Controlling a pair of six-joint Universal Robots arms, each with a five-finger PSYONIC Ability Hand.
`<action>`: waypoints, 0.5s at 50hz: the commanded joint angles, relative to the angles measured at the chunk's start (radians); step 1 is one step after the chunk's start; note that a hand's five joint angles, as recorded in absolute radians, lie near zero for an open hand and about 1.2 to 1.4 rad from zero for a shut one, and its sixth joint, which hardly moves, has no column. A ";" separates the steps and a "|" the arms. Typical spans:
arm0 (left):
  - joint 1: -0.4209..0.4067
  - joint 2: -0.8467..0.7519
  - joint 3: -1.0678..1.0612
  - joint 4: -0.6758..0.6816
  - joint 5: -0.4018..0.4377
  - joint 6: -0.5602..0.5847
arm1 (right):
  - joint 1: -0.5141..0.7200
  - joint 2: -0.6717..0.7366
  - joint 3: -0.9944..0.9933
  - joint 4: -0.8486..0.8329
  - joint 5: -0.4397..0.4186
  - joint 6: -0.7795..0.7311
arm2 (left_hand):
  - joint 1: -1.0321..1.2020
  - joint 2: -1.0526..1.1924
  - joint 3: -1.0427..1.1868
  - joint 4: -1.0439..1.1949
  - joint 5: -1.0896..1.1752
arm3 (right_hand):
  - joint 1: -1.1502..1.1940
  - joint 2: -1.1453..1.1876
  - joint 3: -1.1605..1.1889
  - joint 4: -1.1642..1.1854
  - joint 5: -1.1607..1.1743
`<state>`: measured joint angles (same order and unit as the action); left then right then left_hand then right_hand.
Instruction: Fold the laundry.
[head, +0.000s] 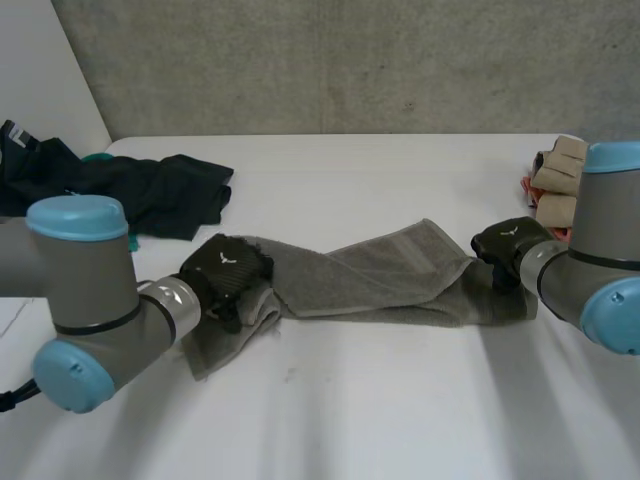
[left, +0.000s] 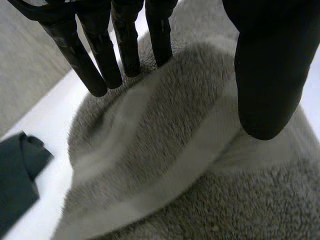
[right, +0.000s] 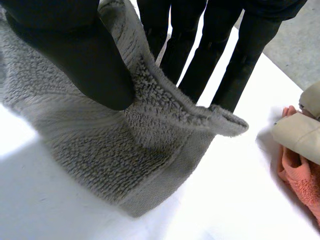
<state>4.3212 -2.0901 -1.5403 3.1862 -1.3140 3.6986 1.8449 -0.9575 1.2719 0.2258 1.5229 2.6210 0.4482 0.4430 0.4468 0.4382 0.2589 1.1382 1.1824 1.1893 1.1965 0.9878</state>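
Observation:
A grey towel (head: 380, 270) lies stretched in a crumpled band across the middle of the white table (head: 380, 400). My left hand (head: 225, 270) rests on its left end. In the left wrist view its straight fingers (left: 100, 55) and thumb (left: 265, 75) stand apart over a hump of towel (left: 165, 150), touching it without pinching. At the towel's right end is my right hand (head: 510, 245). There the thumb (right: 75, 50) and fingers (right: 220, 50) pinch a raised towel edge (right: 165, 100) between them, with the corner hanging down to the table.
A pile of dark clothes (head: 130, 190) lies at the back left, near my left arm; part of it (left: 15, 175) is beside the towel. Rolled beige cloths (head: 555, 180) and a pink cloth (right: 300, 180) sit at the right edge. A grey wall runs behind the table.

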 joint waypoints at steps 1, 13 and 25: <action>-0.008 -0.076 0.055 -0.009 -0.011 -0.003 | -0.009 -0.003 0.023 -0.016 -0.003 -0.003 | -0.009 -0.003 -0.007 0.001 0.006 | 0.258 0.214 0.207 0.200 0.234; 0.011 0.016 0.072 -0.012 -0.008 -0.057 | -0.027 -0.050 0.058 -0.028 -0.003 -0.025 | 0.896 0.901 0.897 0.906 0.910 | 0.258 0.214 0.207 0.200 0.234; 0.156 0.285 0.039 -0.095 0.103 -0.172 | -0.098 -0.236 0.055 0.108 -0.019 -0.214 | 0.529 0.534 0.531 0.539 0.544 | 0.258 0.214 0.207 0.200 0.234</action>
<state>4.4029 -1.8810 -1.4944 3.1559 -1.2916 3.5507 1.7785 -1.0972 1.3314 0.2431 1.5178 2.5048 0.9983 0.9995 1.0020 1.0057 0.8341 1.1382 1.1824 1.1893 1.1984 0.9878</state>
